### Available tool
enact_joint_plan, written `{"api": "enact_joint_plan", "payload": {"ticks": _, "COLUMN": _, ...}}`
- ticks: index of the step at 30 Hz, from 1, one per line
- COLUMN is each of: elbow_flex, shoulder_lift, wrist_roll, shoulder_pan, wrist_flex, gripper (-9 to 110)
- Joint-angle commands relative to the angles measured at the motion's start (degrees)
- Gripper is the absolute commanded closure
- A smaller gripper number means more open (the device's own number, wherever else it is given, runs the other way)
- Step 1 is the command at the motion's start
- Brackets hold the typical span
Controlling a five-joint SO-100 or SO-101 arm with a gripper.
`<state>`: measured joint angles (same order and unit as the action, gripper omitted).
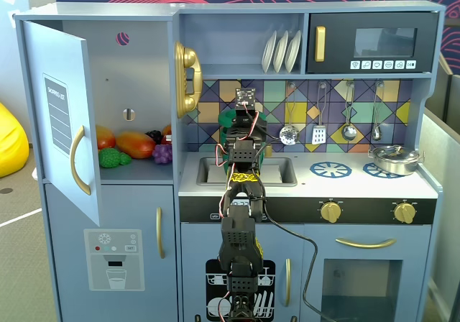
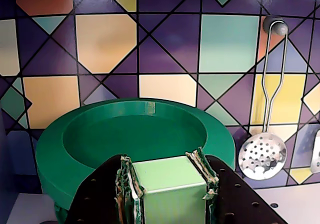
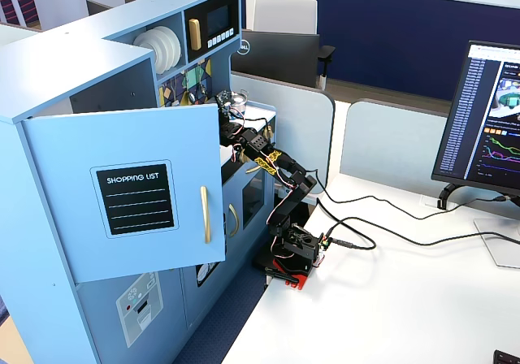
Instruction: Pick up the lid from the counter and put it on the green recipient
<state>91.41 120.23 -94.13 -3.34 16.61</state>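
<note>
In the wrist view the gripper (image 2: pixel 167 194) is clamping the light-green strap handle (image 2: pixel 169 186) between its jaws, so it is holding the lid (image 2: pixel 75 149), whose dark-green disc is spreading out beneath and ahead of the fingers, hanging level in front of the tiled backsplash (image 2: pixel 105 44).

The green recipient is only partly visible, being otherwise hidden under the lid or behind the arm; judging by that, it probably lies straight below, at the sink (image 1: pixel 277 171).

The only readable writing is "SHOPPING LIST" on the cupboard door (image 3: pixel 134 177) and "DELL" on the back of a monitor.
</note>
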Motion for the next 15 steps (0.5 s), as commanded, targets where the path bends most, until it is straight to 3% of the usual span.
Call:
{"api": "enact_joint_plan", "payload": {"ticks": 1, "elbow_flex": -1.8, "shoulder_lift": 1.9, "wrist_roll": -1.0, "shoulder_pan": 0.5, "wrist_flex": -0.1, "gripper": 102}}
{"api": "enact_joint_plan", "payload": {"ticks": 15, "elbow_flex": 2.7, "shoulder_lift": 3.5, "wrist_roll": -1.1, "shoulder_pan": 0.0, "wrist_flex": 1.1, "gripper": 102}}
